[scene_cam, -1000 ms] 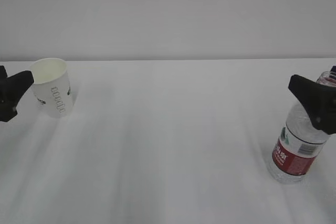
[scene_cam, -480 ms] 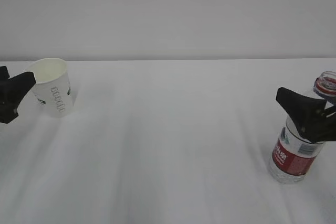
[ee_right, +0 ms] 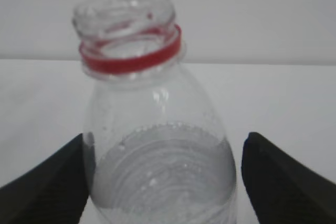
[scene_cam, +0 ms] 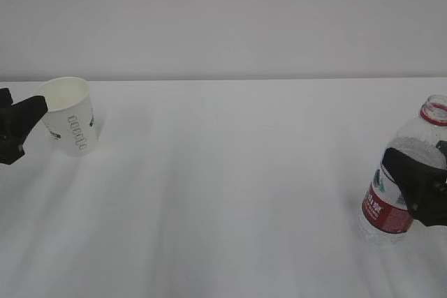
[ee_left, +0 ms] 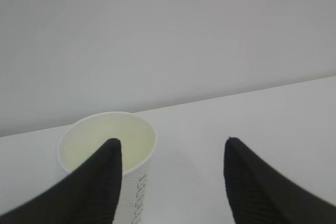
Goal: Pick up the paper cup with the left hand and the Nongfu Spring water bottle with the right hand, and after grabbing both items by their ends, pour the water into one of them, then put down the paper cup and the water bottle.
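Since a second ago the right tool [scene_cam: 424, 190] has dropped lower on the Nongfu Spring water bottle [scene_cam: 405, 172]: its dark finger, which then crossed the bottle's shoulder just under the neck, now covers the upper part of the red-and-white label, and the whole red neck ring shows above it. The left tool [scene_cam: 15, 129] and the paper cup [scene_cam: 70, 115] sit almost where they were.

The bottle stands upright at the right edge of the tabletop [scene_cam: 230, 193], long axis vertical, its uncapped mouth pointing up. In the right wrist view the bottle [ee_right: 157, 145] fills the gap between the two dark fingers [ee_right: 44, 182], which stand wide apart on either side of it; the water [ee_right: 163, 177] reaches to about shoulder height. Whether the fingers press on the plastic cannot be told.

The cup stands at the far left of the tabletop, mouth up, leaning slightly to the left, its grey lettering running down the side. In the left wrist view the cup [ee_left: 107, 156] sits at the left finger [ee_left: 89, 187] of the left tool [ee_left: 170, 182], which overlaps its rim and wall; the other finger is well clear to the right. The jaws are spread and nothing is gripped.

One cup, one bottle, two tools.
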Robot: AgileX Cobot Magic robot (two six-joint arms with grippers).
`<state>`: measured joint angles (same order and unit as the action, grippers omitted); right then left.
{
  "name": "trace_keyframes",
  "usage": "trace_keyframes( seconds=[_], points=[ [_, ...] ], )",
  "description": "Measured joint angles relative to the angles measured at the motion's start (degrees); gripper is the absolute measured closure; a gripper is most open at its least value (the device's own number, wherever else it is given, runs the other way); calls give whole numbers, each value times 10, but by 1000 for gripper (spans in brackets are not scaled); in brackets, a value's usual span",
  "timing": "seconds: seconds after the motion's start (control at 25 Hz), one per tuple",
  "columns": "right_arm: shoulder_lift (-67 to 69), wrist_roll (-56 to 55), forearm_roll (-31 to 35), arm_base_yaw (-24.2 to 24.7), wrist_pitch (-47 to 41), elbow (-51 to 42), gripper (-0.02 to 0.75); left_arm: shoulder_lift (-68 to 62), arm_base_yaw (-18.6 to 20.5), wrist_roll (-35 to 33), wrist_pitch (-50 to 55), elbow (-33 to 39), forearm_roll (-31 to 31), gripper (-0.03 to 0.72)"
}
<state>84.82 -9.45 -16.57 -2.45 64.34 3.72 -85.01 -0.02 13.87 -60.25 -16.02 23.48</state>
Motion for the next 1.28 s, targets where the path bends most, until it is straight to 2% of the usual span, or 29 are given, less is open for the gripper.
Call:
trace_keyframes(
  seconds=[0.28, 0.64, 1.28],
  points=[
    [14, 15, -8, 0, 9, 0, 76, 0, 0, 0, 0, 0, 0, 237],
    [93, 33, -22, 0, 11, 0, 76, 0, 0, 0, 0, 0, 15, 237],
    [99, 53, -19, 0, 13, 12, 76, 0, 0, 0, 0, 0, 22, 237]
  ],
)
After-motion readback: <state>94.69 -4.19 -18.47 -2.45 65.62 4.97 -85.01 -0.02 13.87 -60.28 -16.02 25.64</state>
